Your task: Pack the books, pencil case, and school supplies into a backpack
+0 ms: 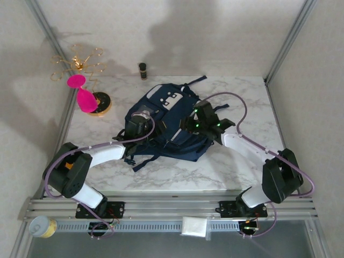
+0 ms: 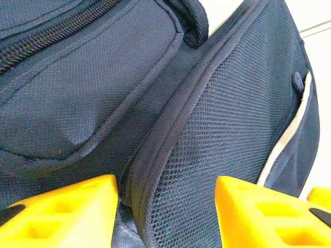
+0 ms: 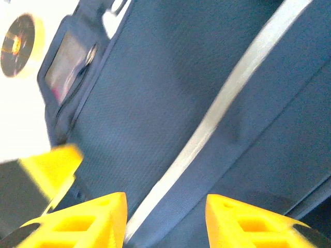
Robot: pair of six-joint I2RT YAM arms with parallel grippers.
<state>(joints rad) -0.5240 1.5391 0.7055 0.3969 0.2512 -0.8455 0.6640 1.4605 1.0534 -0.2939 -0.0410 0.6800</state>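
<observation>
Backpack lies flat mid-tabletop, white-patched end toward the far side, dark straps trailing near-left. Left hand at the bag's left flank: fingers apart, astride a raised mesh seam, fabric bulging between them, no firm pinch seen. Right hand on the bag's right side: fingers parted, open over navy cloth crossed by a pale strip. Gold wire stand with pink piece far left.

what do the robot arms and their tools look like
The left arm and right arm have white link shells between chunky black joint housings, with a purple cable looping alongside each. Green lights glow at the right wrist. The left tool and right tool have blocky yellow fingers with recessed rectangular pockets.
</observation>
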